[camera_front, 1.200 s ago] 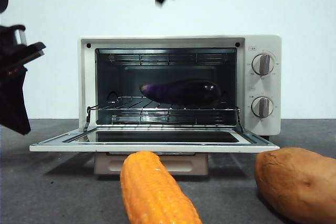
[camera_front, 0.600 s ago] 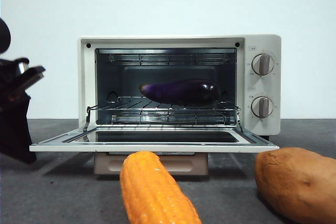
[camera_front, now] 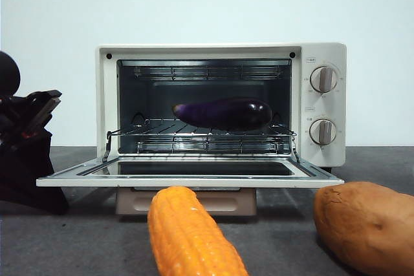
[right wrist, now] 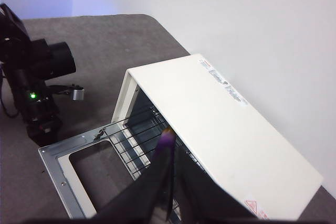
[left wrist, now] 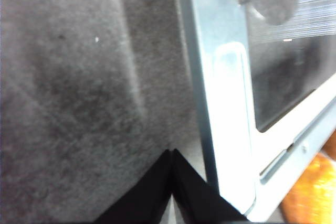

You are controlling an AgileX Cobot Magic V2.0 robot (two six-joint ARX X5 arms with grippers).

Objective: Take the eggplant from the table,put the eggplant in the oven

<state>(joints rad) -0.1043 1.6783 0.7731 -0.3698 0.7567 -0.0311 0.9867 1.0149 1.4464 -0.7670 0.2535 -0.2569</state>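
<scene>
Where legible writing fails, eggplant (camera_front: pixel 223 113) on oven (camera_front: pixel 323 105) rack.

The eggplant (camera_front: pixel 223 113) has a smooth, glossy dark-purple skin that catches a faint highlight. It lies on a thin wire rack (camera_front: pixel 200 137) of shiny metal. The oven (camera_front: pixel 323 101) has a cream-white casing, smooth with a soft sheen; its open door (left wrist: pixel 223 103) shows a bright reflective metal frame around dark glass. The desk (left wrist: pixel 79 93) is dark grey, matt and finely speckled, like rough felt. The corn cob (camera_front: pixel 191 237) is orange and bumpy, the sweet potato (camera_front: pixel 369 224) brown, dull and slightly rough.
</scene>
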